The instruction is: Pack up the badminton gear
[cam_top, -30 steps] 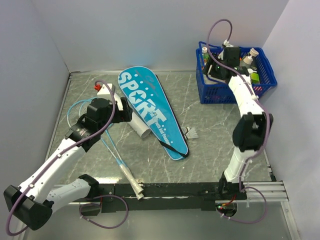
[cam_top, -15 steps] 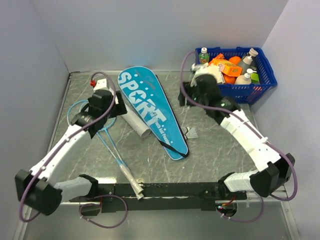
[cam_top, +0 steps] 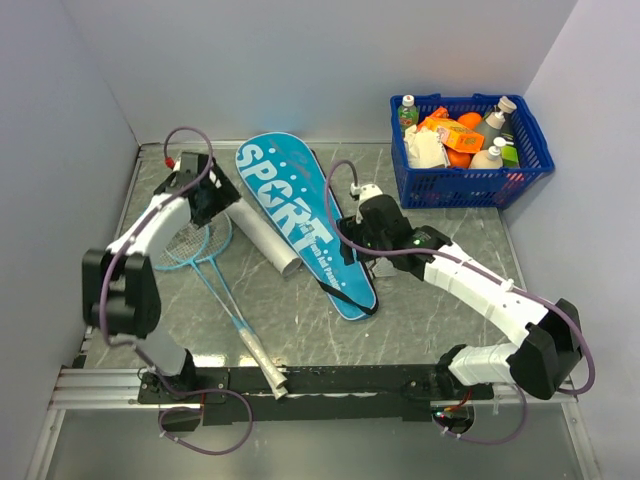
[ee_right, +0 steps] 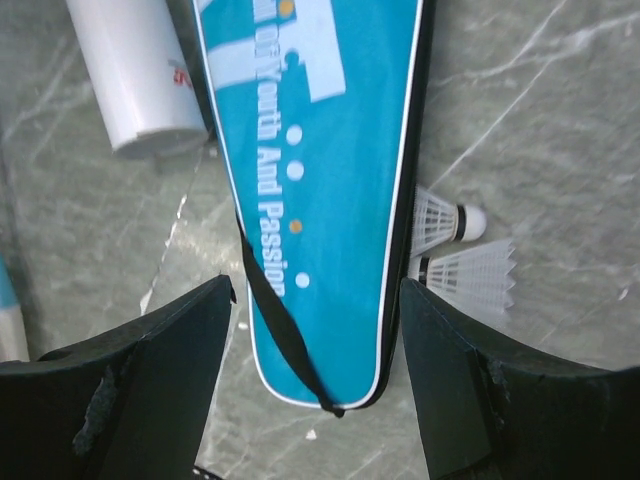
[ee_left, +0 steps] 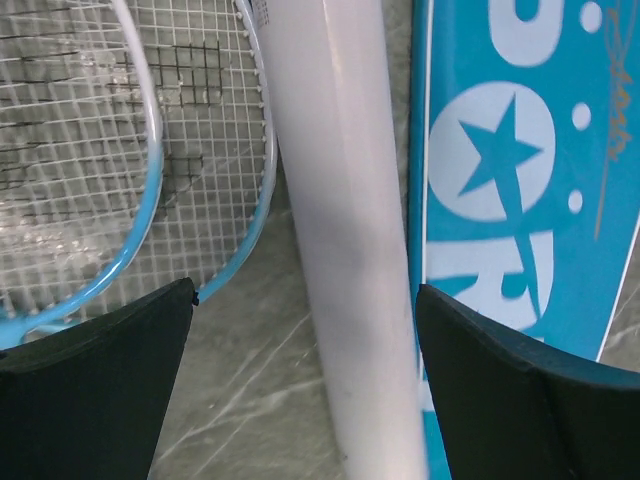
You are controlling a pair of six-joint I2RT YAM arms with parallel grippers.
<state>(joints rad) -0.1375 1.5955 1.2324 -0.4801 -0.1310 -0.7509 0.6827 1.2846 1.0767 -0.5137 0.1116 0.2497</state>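
Observation:
The teal bag (cam_top: 300,220) lettered SPORT lies diagonally mid-table. Two light-blue rackets (cam_top: 190,243) lie crossed at its left, white handles (cam_top: 265,370) toward the near edge. A white tube (cam_top: 262,238) lies between rackets and bag. My left gripper (cam_top: 208,195) is open and empty above the tube (ee_left: 340,250), with racket heads (ee_left: 200,120) on one side and the bag (ee_left: 510,200) on the other. My right gripper (cam_top: 368,243) is open and empty over the bag's narrow end (ee_right: 320,200) and its black strap (ee_right: 285,340). Two white shuttlecocks (ee_right: 445,222) lie beside the bag; my right arm partly hides them in the top view.
A blue grocery basket (cam_top: 465,187) with bottles and packets stands at the back right corner. Grey walls close the table on the left, back and right. The black base rail (cam_top: 340,380) runs along the near edge.
My right arm has swung from the basket down and left to over the bag. My left arm has moved back and left to over the tube and racket heads.

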